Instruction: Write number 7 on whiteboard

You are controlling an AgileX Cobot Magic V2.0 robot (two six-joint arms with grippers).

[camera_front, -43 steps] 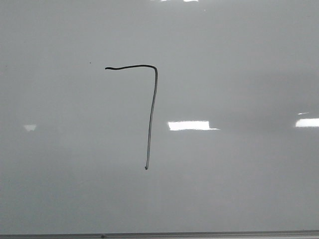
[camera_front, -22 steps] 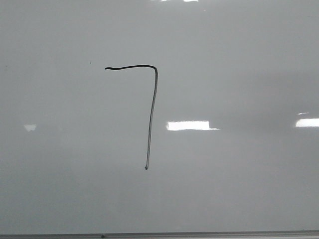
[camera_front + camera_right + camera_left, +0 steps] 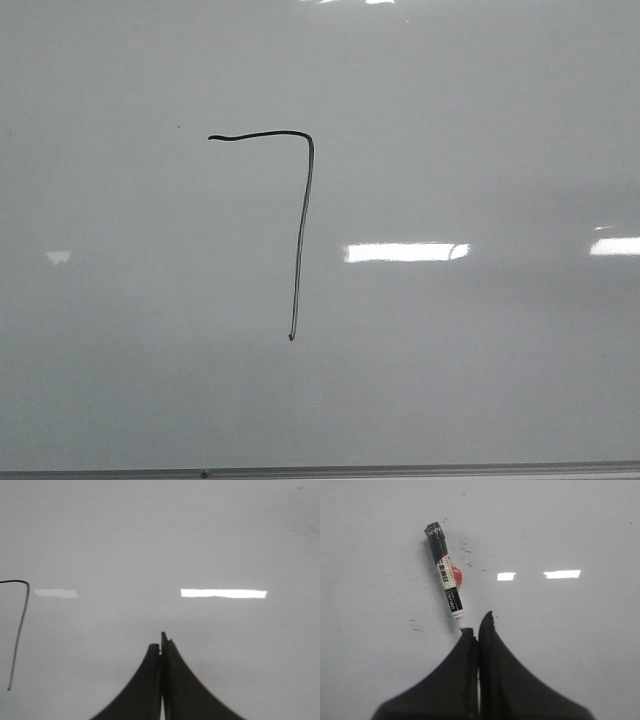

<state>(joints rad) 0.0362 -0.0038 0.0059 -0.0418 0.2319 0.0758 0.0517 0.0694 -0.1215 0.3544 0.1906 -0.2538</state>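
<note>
- The number 7 (image 3: pixel 300 220) stood complete on the whiteboard (image 3: pixel 480 380): a short wavy bar, a rounded corner, and a long stroke running down toward the near edge strip (image 3: pixel 420 467), left of the board's middle in the front view.
- A marker pen (image 3: pixel 447 586) lay flat on the board, just beyond the left gripper (image 3: pixel 478 630), nib end toward the fingers; whether they touched could not be told.
- Left gripper: fingers pressed together, holding nothing.
- Right gripper (image 3: pixel 162 645): fingers pressed together, empty, with the 7 off to its side.
- Judgement: pen is light, stiff, smooth and likely to roll; grip across the mid-barrel at the label.
- Judgement: fresh ink would smear; the glossy board is slippery.
</note>
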